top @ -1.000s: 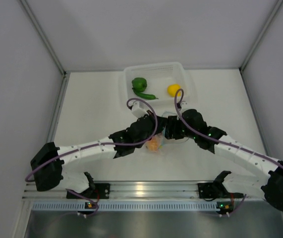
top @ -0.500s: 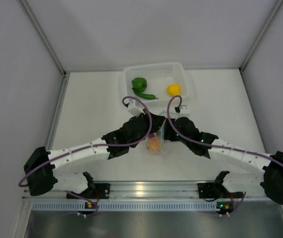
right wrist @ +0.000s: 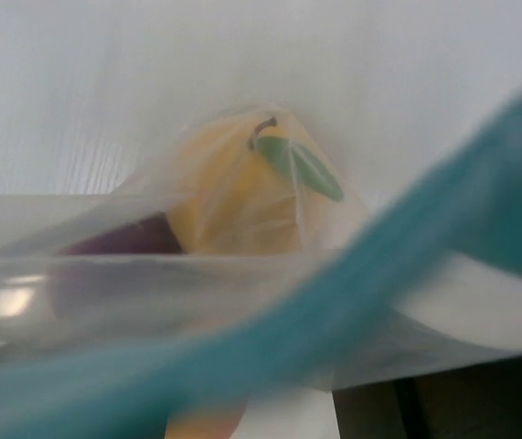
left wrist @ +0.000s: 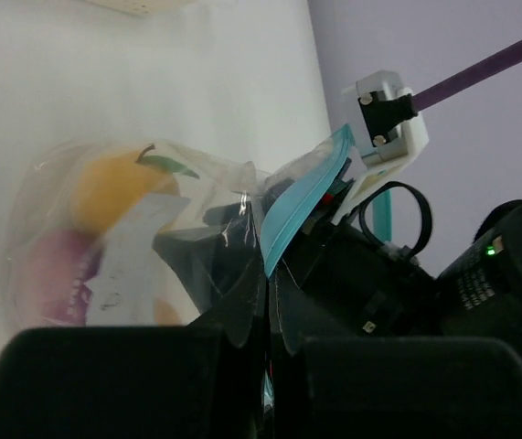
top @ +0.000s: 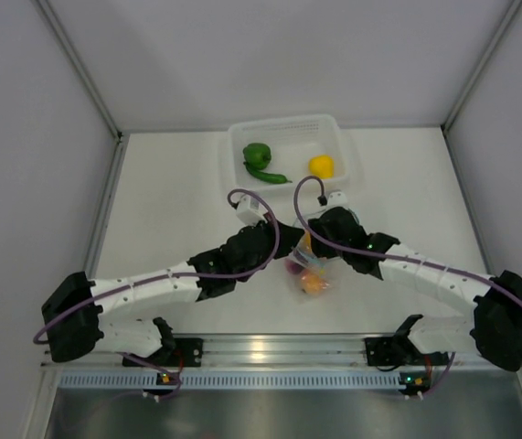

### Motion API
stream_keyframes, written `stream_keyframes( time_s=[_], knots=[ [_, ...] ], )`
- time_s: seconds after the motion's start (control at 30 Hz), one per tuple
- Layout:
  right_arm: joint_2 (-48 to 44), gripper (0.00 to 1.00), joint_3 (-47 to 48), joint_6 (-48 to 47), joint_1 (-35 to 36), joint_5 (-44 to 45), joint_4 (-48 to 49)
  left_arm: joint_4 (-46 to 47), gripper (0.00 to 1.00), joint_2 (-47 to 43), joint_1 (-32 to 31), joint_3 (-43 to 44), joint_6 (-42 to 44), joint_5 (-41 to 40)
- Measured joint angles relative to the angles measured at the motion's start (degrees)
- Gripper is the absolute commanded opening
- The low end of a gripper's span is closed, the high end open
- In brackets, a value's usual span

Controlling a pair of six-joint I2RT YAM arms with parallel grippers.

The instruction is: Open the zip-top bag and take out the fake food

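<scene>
The zip-top bag (top: pixel 309 274) hangs between my two grippers over the table's middle. My left gripper (top: pixel 282 245) is shut on the bag's top edge; in the left wrist view its jaws (left wrist: pixel 268 279) pinch the plastic just below the light blue zip strip (left wrist: pixel 302 197). My right gripper (top: pixel 312 241) is part open near the other side of the strip; its fingers are hidden behind the bag in the right wrist view. Inside the bag (right wrist: pixel 242 274) sit an orange fruit (right wrist: pixel 233 201) and a purple piece (right wrist: pixel 114 242). A green pepper (top: pixel 257 154), green chili (top: pixel 271 176) and yellow pepper (top: pixel 321 165) lie in the basket.
The white mesh basket (top: pixel 338 137) stands at the back middle of the table, just beyond both wrists. Grey walls close the left, right and back sides. A metal rail runs along the near edge by the arm bases.
Both grippers have shifted a little toward the near right with the bag. The bag now hangs lower and further right, with the fruit and the purple piece more visible.
</scene>
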Motion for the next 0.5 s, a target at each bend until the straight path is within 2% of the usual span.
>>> stream_keyframes(
  time_s=[0.2, 0.5],
  knots=[
    [2.36, 0.67, 0.7, -2.93, -1.88, -6.99, 1.79, -3.3, 0.0, 3.89, 0.04, 1.53, 1.64, -1.86],
    [7.91, 0.75, 1.29, -0.35, -1.99, -2.54, 8.5, -6.69, 0.0, 6.05, 0.57, 4.42, 5.53, -3.43]
  ],
)
